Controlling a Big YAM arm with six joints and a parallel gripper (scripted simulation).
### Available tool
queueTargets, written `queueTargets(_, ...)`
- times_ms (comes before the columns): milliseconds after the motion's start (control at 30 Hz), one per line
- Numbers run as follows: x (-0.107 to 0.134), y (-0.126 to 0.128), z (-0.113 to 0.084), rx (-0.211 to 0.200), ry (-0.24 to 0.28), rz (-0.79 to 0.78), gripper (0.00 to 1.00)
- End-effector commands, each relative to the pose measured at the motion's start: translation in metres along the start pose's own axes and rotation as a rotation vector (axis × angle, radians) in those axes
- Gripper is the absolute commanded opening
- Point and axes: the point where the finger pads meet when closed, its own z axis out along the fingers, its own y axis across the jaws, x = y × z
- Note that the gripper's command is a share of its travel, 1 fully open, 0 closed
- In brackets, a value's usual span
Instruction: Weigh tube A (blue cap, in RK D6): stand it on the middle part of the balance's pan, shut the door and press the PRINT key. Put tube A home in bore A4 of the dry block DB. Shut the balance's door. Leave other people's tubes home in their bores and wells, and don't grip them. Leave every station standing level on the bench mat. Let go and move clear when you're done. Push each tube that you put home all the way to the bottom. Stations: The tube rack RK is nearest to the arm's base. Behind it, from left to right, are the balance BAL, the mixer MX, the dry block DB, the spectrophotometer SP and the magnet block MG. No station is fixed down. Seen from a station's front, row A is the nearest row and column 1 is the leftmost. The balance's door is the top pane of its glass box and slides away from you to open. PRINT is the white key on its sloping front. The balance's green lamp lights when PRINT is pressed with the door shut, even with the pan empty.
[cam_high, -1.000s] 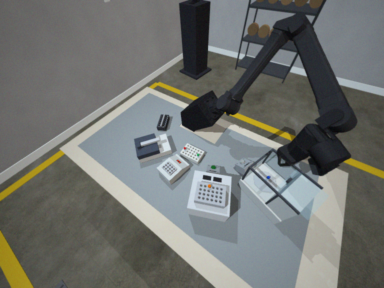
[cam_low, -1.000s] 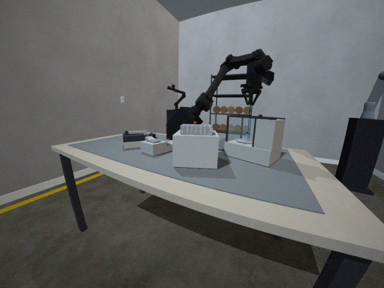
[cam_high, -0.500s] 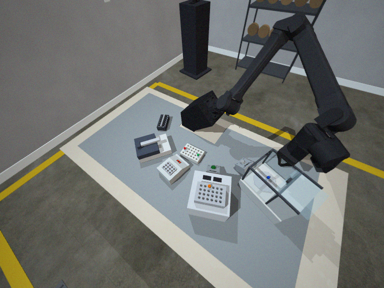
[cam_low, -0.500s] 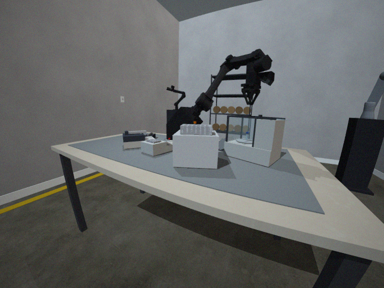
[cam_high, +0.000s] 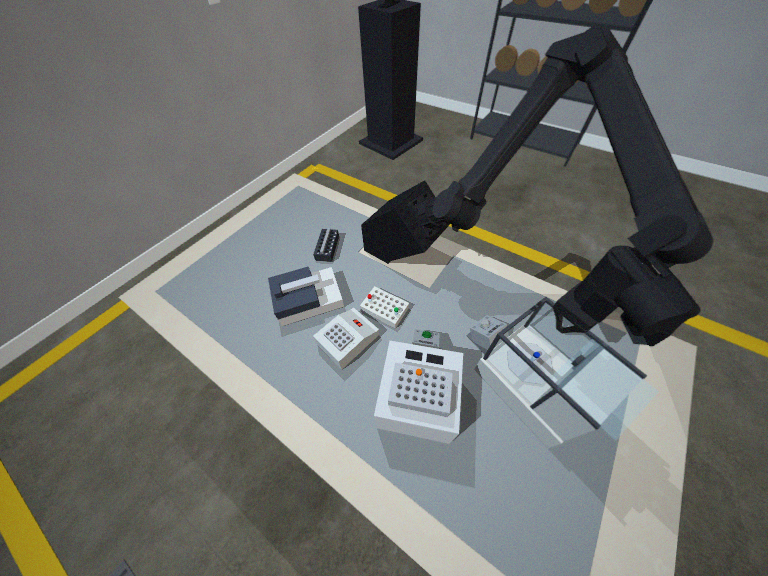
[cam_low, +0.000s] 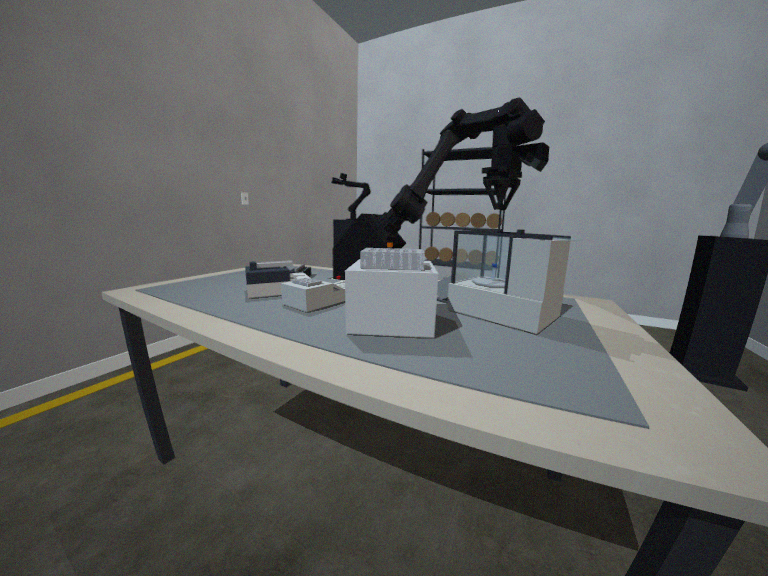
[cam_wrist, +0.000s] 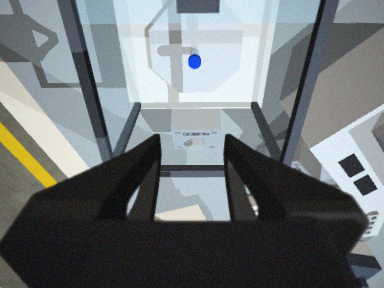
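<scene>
Tube A, with its blue cap (cam_high: 536, 354) (cam_low: 494, 265) (cam_wrist: 194, 61), stands upright near the middle of the balance's pan (cam_wrist: 222, 75) (cam_low: 481, 282), inside the glass box. The balance (cam_high: 516, 394) (cam_low: 496, 305) has its door (cam_high: 611, 379) slid to the back; the top over the pan is open. The door's dark handle (cam_wrist: 198, 5) shows at the top of the wrist view. My gripper (cam_wrist: 192, 144) (cam_low: 501, 207) hangs above the balance's front end, part open and empty. The console (cam_wrist: 196, 139) (cam_high: 486, 329) shows between and beyond the fingers. No lit green lamp is visible on it.
The mixer (cam_high: 384, 403) (cam_low: 390, 303), with an orange cap, stands beside the balance. The dry block (cam_high: 341, 347) shows empty bores. The rack (cam_high: 383, 317) holds red and green caps. The spectrophotometer (cam_high: 294, 294) and magnet block (cam_high: 325, 244) stand farther along the mat.
</scene>
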Motion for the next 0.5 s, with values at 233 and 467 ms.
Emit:
queueTargets(233, -0.01, 0.0, -0.01, 0.013, -0.025, -0.026, 0.36)
queueTargets(467, -0.003, -0.003, 0.004, 0.003, -0.01, -0.029, 0.36)
